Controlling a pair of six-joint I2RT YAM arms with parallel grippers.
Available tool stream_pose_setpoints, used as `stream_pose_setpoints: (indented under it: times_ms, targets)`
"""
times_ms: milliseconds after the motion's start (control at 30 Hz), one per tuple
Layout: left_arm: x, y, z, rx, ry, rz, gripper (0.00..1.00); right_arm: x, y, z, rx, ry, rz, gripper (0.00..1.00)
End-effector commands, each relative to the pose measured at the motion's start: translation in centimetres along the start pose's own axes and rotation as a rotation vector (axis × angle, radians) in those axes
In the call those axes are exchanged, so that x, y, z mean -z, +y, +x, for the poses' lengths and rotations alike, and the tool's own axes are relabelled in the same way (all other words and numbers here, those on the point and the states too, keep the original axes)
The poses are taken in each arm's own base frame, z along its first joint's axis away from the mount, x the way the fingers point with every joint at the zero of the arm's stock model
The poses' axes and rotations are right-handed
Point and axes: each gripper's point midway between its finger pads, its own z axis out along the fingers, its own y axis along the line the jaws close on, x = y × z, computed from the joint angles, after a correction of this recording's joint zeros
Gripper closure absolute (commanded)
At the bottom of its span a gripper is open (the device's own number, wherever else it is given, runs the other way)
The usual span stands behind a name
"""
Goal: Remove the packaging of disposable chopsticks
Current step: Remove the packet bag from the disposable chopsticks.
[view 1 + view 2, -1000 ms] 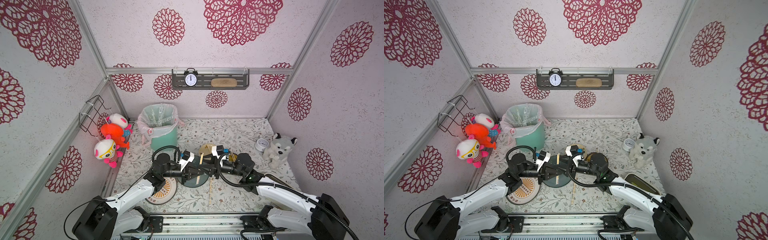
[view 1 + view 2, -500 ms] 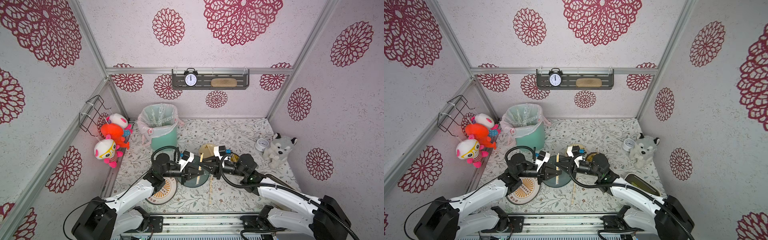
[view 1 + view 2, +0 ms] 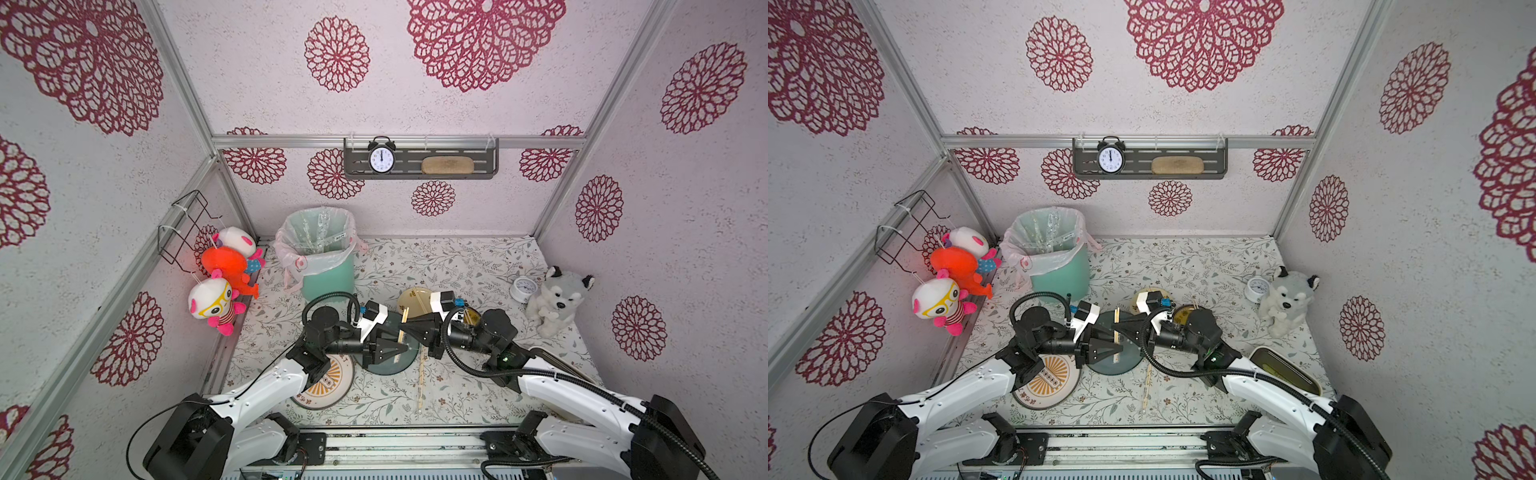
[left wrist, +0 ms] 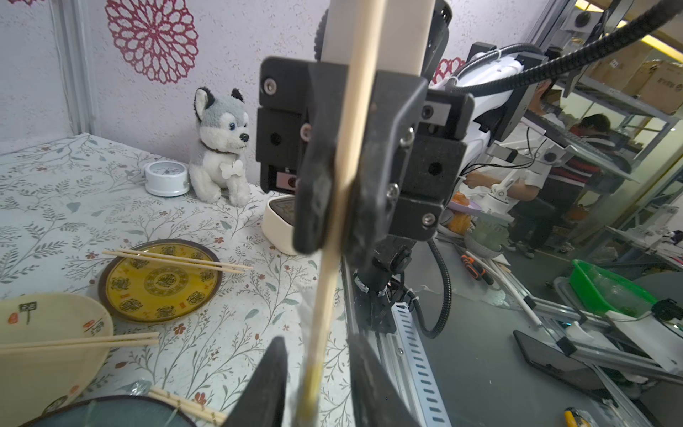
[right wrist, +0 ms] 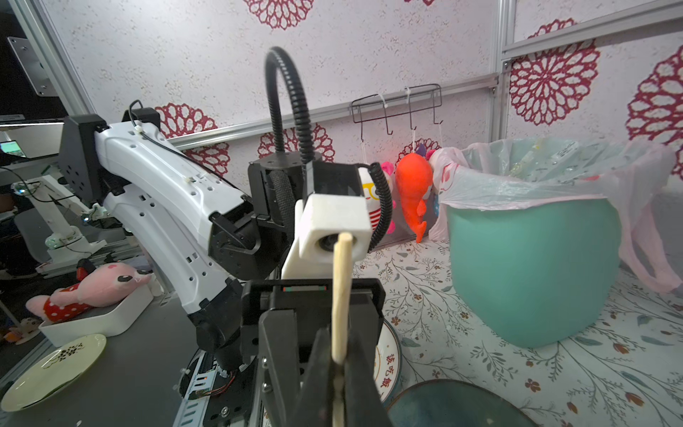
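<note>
A pale pair of disposable chopsticks (image 4: 353, 122) stands nearly upright between my two arms above the dark plate (image 3: 390, 368). My right gripper (image 5: 339, 344) is shut on the pair part-way along it, and in both top views it meets the pair from the right (image 3: 405, 328). My left gripper (image 4: 318, 338) is open, with a finger standing off each side of the pair's lower end. A faint clear film blurs beside the wood there; I cannot tell if it is packaging. Clear packaging sleeves (image 3: 318, 232) lie in the bin.
The lined green bin (image 3: 328, 270) stands at the back left. Bare chopsticks rest on a yellow plate (image 4: 159, 284) and a beige bowl (image 4: 48, 332), and one pair (image 3: 421, 382) lies on the table. An orange-patterned plate (image 3: 328, 386), a husky plush (image 3: 557, 301) and a small clock (image 3: 523, 289) are nearby.
My right gripper has closed onto the chopsticks. My left gripper, shut on them before, has opened its jaws. Both arms stay in nearly the same place.
</note>
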Motion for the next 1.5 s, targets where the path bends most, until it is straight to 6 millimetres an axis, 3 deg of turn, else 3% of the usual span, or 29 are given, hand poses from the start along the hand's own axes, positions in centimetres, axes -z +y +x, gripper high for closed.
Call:
stream_pose_setpoints:
  times_ms: [0, 167, 300, 667, 800, 1067, 1233, 1333, 1467]
  targets:
    - [-0.3, 0.9, 0.4, 0.010, 0.012, -0.018, 0.71, 0.3, 0.5, -3.0, 0.073, -0.074, -0.004, 1.00]
    - [-0.6, 1.8, 1.8, 0.043, 0.031, -0.039, 0.74, 0.6, 0.7, -3.9, 0.085, -0.093, -0.004, 1.00]
    - [-0.8, 2.7, 3.0, 0.069, 0.037, -0.062, 0.96, 1.0, 0.6, -4.7, 0.088, -0.122, 0.001, 1.00]
    - [-2.0, 3.5, 6.4, 0.141, 0.076, -0.061, 0.83, 2.0, -0.2, -7.5, 0.124, -0.177, 0.068, 1.00]
    - [-2.0, 3.6, 7.0, 0.149, 0.085, -0.066, 1.00, 2.1, -0.3, -7.8, 0.132, -0.166, 0.081, 1.00]
    - [-2.0, 4.1, 9.9, 0.197, 0.127, -0.095, 1.00, 3.8, -1.8, -11.1, 0.185, -0.184, 0.192, 1.00]
    - [0.3, 5.8, 8.3, 0.200, 0.029, -0.231, 1.00, 4.5, -3.3, -11.3, 0.151, -0.156, 0.294, 1.00]
    - [3.1, 7.7, 5.5, 0.214, -0.092, -0.374, 1.00, 4.8, -5.3, -10.1, 0.087, -0.082, 0.397, 1.00]
    - [7.0, 9.2, 1.3, 0.209, -0.199, -0.568, 1.00, 4.9, -9.5, -5.5, -0.063, 0.142, 0.579, 1.00]
